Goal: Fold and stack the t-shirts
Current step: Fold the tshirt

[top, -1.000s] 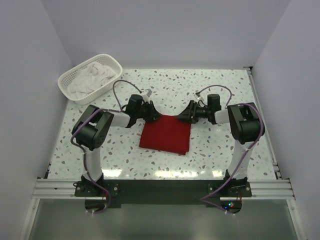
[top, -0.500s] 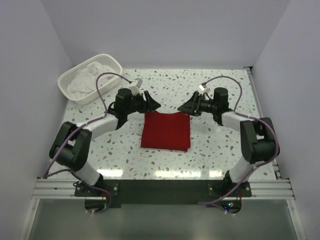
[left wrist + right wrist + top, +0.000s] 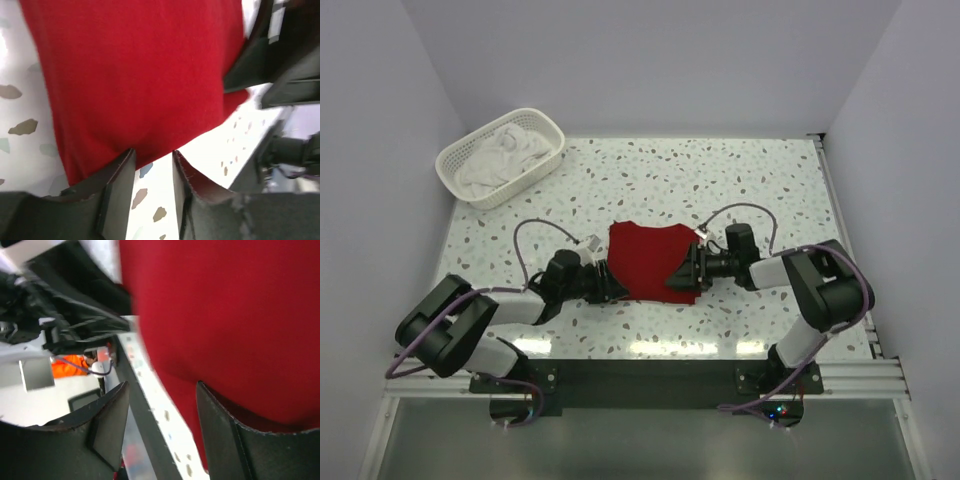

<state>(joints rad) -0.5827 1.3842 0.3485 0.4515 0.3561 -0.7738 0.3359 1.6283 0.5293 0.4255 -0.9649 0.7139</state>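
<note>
The deep red t-shirt [image 3: 650, 258] lies folded into a rough square on the middle of the table. My left gripper [image 3: 612, 284] sits low at its near left corner, open. In the left wrist view the red t-shirt [image 3: 130, 75] ends right at the gripper [image 3: 152, 154] tips, and bare table shows between the fingers [image 3: 117, 180]. My right gripper [image 3: 681, 275] is open at the near right corner. In its wrist view the red cloth [image 3: 225, 305] reaches over the right finger [image 3: 225, 435]. White t-shirts [image 3: 498, 156] lie heaped in the basket.
The white lattice basket [image 3: 552, 126] stands at the far left corner of the speckled table [image 3: 740, 180]. Grey walls close in the sides and back. The arms' bases are on the rail [image 3: 640, 378] at the near edge.
Both arms have swung from the far edge of the red t-shirt back to its near corners. The left jaws opened on the way.
</note>
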